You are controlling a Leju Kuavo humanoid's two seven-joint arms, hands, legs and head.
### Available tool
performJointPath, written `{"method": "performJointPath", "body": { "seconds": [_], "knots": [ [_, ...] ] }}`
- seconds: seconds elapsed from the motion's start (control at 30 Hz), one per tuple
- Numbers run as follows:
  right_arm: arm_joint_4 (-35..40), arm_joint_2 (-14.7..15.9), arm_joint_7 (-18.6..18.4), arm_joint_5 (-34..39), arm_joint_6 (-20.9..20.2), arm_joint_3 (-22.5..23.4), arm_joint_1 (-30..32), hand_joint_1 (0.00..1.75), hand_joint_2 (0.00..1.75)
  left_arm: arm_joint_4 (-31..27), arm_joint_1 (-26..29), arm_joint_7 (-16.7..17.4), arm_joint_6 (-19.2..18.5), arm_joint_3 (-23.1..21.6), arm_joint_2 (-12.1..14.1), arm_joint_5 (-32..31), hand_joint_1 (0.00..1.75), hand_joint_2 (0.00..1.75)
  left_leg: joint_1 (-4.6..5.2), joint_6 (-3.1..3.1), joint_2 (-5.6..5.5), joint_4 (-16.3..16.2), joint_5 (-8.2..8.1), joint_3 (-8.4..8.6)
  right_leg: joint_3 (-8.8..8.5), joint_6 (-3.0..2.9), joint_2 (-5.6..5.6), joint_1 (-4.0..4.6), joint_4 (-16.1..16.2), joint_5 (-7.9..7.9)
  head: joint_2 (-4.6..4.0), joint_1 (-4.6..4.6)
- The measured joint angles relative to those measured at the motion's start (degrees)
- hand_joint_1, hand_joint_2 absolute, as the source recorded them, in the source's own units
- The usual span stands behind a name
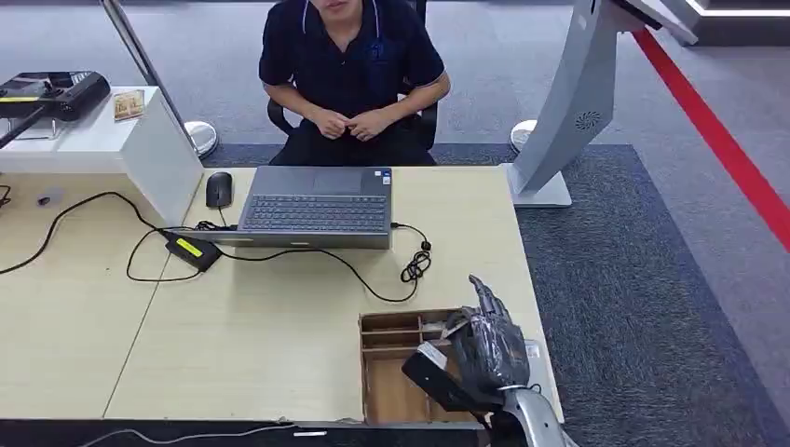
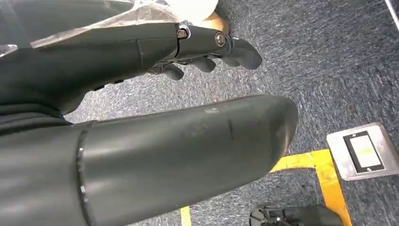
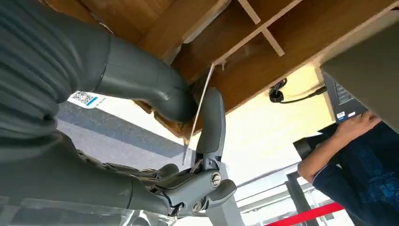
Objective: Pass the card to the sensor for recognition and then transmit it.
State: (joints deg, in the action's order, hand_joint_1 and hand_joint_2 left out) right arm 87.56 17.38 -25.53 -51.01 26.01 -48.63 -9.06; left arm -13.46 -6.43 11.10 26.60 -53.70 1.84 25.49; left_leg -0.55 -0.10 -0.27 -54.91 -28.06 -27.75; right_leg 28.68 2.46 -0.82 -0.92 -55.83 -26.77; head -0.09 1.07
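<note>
A pale wooden desk (image 1: 261,345) fills the head view, with a person in a dark blue polo shirt (image 1: 349,65) seated behind its far edge, hands clasped. At the desk's near right corner sits a shallow brown wooden tray with thin dividers (image 1: 391,372). The robot's right hand (image 1: 484,346), dark grey with a clear plastic wrap over its back, hovers over the tray's right side. In the right wrist view this hand pinches a thin, pale card (image 3: 198,113) edge-on between its thick grey thumb (image 3: 141,80) and a darker finger (image 3: 211,125), just above the tray's compartments; the other fingers are curled loosely below. Along the far edge of the desk lies an open grey laptop (image 1: 317,207), with a black computer mouse (image 1: 219,188) just to its left. A black power adapter with a yellow label (image 1: 193,251) lies near the laptop's left corner, and black cables (image 1: 373,279) trail across the desk toward the right edge. A white raised counter (image 1: 102,140) stands at the far left corner, carrying a black device (image 1: 56,93). A grey kiosk stand (image 1: 578,102) rises from the blue carpet beyond the desk's right edge. The left hand (image 2: 141,94) hangs over blue carpet (image 2: 329,70), holding nothing, its dark fingers (image 2: 235,49) open, near a silver floor plate (image 2: 362,150) and yellow floor tape (image 2: 324,174).
</note>
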Motion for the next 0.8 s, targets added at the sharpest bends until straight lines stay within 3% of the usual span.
{"method": "performJointPath", "body": {
  "seconds": [0.53, 0.8],
  "knots": [
    [-0.4, -0.3, 0.4, -0.1, 0.8, 0.6, 0.0, 1.75, 1.75, 0.0, 0.0, 0.0, 0.0, 0.0, 0.0, 0.0, 0.00, 0.00, 0.00, 0.00, 0.00, 0.0, 0.00, 0.06, -0.06, 0.00, 0.00, -0.01, 0.0, 0.00, 0.00, 0.00],
    [1.6, -0.1, -0.2, -3.1, 7.7, 2.7, 0.4, 1.75, 1.75, 0.0, 0.0, 0.0, 0.3, 0.0, 0.0, 0.6, 0.00, 0.00, 0.00, 0.00, 0.01, 0.0, 0.00, 0.08, -0.06, 0.00, 0.00, -0.01, 0.0, 0.00, 0.00, 0.00]
  ]
}}
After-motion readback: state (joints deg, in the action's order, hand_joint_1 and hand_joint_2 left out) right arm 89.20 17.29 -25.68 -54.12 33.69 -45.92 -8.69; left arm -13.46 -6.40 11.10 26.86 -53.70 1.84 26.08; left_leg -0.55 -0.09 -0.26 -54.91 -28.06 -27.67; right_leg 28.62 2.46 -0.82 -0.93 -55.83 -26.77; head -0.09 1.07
